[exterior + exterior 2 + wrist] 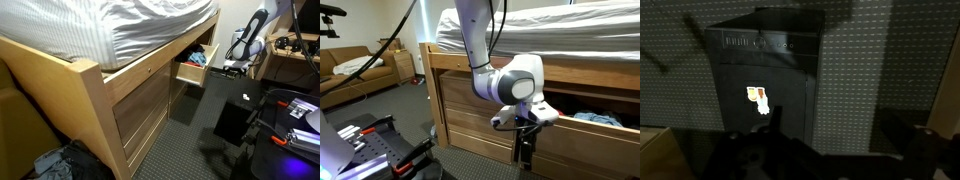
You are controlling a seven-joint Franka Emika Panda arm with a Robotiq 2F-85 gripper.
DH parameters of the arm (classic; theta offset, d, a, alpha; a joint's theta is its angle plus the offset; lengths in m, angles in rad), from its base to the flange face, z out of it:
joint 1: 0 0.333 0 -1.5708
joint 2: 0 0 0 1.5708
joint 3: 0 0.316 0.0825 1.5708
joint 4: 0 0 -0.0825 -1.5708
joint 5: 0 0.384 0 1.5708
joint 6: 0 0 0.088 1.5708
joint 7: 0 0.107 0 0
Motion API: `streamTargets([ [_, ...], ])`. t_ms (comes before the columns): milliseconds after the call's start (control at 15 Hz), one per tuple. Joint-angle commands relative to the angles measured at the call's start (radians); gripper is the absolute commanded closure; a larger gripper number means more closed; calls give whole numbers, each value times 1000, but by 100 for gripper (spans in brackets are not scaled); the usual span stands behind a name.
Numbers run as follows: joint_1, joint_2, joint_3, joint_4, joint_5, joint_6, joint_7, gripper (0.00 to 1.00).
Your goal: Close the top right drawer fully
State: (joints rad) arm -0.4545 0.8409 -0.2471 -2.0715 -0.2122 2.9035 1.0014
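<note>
Jaws indistinct in dark wrist view

On the bed frame (95, 100), a mattress (120, 25); out from its front, the top right drawer (190, 75); before it, a computer tower (232, 120).

Bedroom: raised wooden bed (95, 100), striped bedding (120, 25), couch (350, 62).

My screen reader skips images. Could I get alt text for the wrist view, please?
A black computer case with a small pale sticker sits on grey carpet. The gripper is only a dark blur along the bottom edge.
</note>
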Motion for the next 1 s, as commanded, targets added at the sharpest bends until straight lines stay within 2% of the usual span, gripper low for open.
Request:
streamTargets([
  [0,59,21,-41,10,129,4,-92,0],
  [133,65,30,-39,13,164,42,-90,0],
  [267,52,66,-10,58,273,82,-138,0],
  [467,24,112,52,134,407,74,-205,0],
  [533,81,77,-2,86,420,52,-207,0],
  [667,92,94,-3,101,455,53,-221,0],
  [933,100,93,-12,100,458,53,-219,0],
])
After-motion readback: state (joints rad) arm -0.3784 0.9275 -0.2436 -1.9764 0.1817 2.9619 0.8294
